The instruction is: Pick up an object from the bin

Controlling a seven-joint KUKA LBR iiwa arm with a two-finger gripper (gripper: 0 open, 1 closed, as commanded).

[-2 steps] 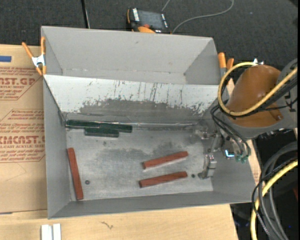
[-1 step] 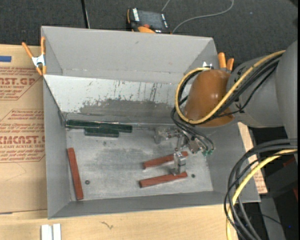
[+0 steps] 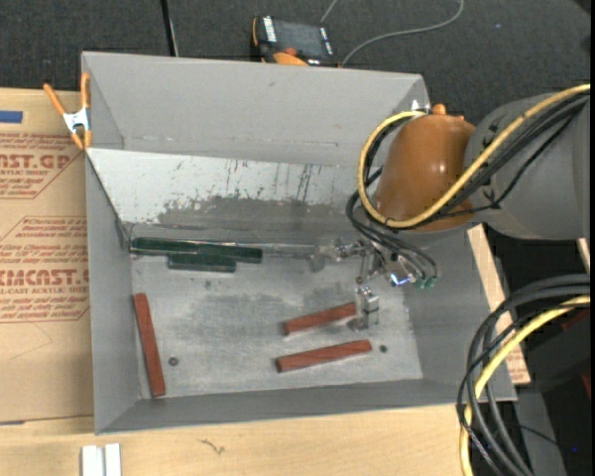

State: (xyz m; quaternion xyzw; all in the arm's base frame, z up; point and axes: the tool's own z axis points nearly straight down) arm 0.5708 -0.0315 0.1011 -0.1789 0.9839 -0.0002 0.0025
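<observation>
The pick was under way but not finished, to judge by how things lay. The arm (image 3: 535, 177) reached into the grey bin (image 3: 248, 97) from the 3 o'clock side, its orange wrist cover (image 3: 421, 172) hanging over the right part of the floor. The jaws were down low at about 3 o'clock of the bin floor, right at the 3 o'clock end of the upper red-brown stick (image 3: 317, 320). The tip of the tool and the end of that stick overlapped in the camera view, so they looked to be touching or very nearly so. Whether the jaws stood open or had closed on the stick could not be told, because cables and the tool body masked them.

That stick lay flat on the floor, slanting slightly, and nothing suggested it was off the metal. A second red-brown stick (image 3: 322, 356) lay just beside it toward 5 o'clock, roughly parallel and apart from it. A third red-brown stick (image 3: 148, 345) lay well apart at 8 o'clock, along the foot of the left wall. A dark green bar (image 3: 203, 256) lay at 10 o'clock near the back wall.

As a judgement, the approach and the descent appeared done, with the upper stick the likely target. Closing firmly on it, if that was not yet done, and lifting it clear of the bin were what remained. The neighbouring stick seemed far enough off not to be caught.
</observation>
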